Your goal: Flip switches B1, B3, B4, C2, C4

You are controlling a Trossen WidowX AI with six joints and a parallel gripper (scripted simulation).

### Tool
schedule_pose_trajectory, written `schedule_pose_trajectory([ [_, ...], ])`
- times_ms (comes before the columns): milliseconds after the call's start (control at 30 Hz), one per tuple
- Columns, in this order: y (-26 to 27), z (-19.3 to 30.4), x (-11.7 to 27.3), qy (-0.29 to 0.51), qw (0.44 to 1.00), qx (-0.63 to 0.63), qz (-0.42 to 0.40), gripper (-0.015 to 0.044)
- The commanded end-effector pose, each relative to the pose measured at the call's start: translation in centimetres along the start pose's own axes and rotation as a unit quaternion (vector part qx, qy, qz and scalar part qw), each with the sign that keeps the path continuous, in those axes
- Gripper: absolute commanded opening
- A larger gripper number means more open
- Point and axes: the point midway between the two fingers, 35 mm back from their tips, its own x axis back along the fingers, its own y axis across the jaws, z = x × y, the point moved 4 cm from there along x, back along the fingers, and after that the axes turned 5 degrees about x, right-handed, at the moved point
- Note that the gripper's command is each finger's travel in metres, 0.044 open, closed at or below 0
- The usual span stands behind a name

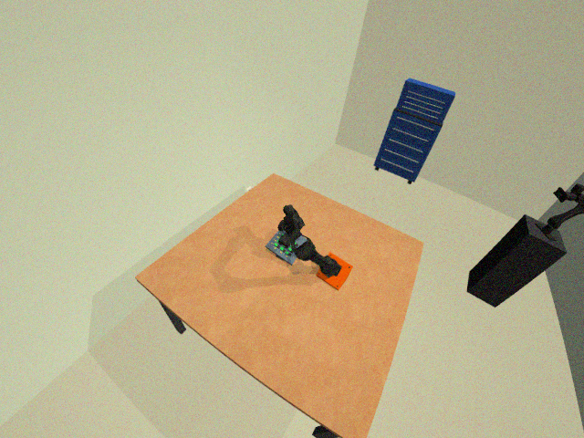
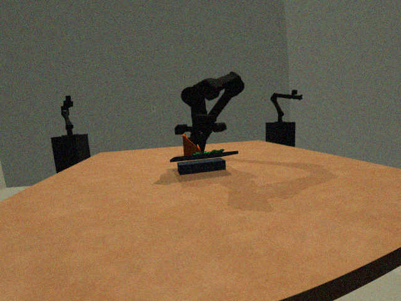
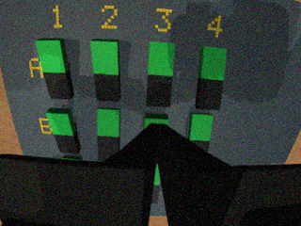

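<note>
The dark grey switch panel (image 1: 271, 246) (image 2: 178, 158) (image 3: 256, 122) sits tilted on a block. Its switches have a green half on the far side and a black half on the near side. In the wrist view, B1 (image 3: 61, 123) and B4 (image 3: 201, 126) show, B4 partly covered. My gripper (image 2: 203, 150) (image 3: 156, 131) is shut and empty, its tips low at B3 (image 3: 156, 116), of which only the green far edge shows. Whether the tips touch it I cannot tell. C2 and C4 are hidden behind the fingers. Which ends are raised is hard to tell.
Row A, with A1 (image 3: 51, 56) and A4 (image 3: 213, 63), lies beyond the tips. B2 (image 3: 108, 123) is just left of the fingers. The block (image 2: 201, 166) carries the panel. The arm's orange base plate (image 1: 343, 277) (image 2: 188, 146) is behind it on the wooden table (image 1: 283, 325) (image 2: 161, 233).
</note>
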Motion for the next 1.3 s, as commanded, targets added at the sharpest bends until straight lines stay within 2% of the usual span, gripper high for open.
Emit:
schedule_pose_trajectory([
  [0,0.02,-0.02,-0.06,-0.001,1.0,-0.003,-0.002,0.0],
  [1267,0.03,-0.04,-0.56,-0.001,1.0,-0.003,-0.002,0.0],
])
